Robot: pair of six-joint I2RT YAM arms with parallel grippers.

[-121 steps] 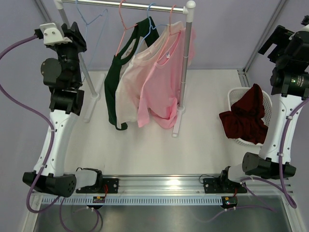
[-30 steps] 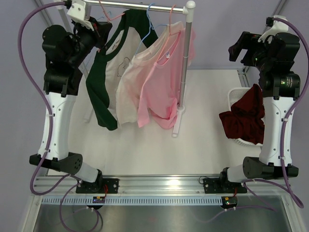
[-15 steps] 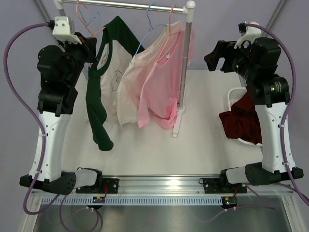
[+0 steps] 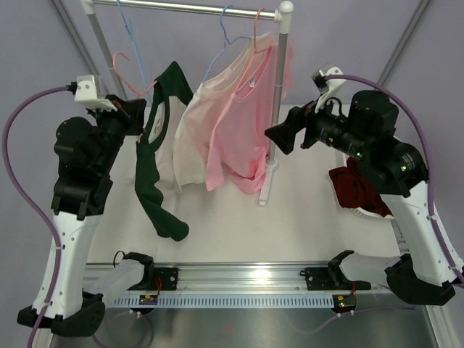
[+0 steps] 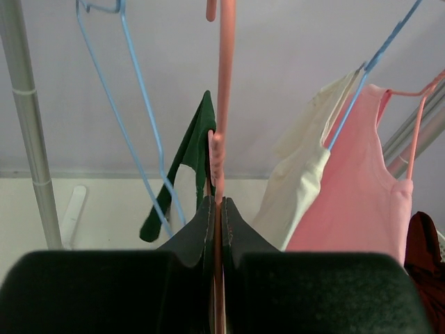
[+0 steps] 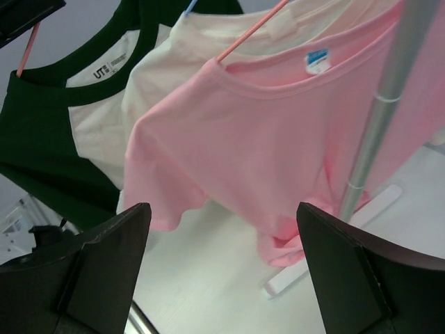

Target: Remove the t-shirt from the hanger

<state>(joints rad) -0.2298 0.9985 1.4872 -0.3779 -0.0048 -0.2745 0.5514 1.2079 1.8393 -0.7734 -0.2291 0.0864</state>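
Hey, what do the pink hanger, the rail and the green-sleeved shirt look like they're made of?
Pink hanger: a thin, smooth rod of even colour, probably coated wire or plastic; the look leaves it open.
Rail: metal, judging by its silvery sheen.
Shirt: soft matte knit, likely cotton; it drapes in loose folds.

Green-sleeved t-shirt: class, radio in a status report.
Left gripper shut on pink hanger, off the rail. Right gripper open. Green-sleeved t-shirt on hanger. Pink shirt between it and right gripper.
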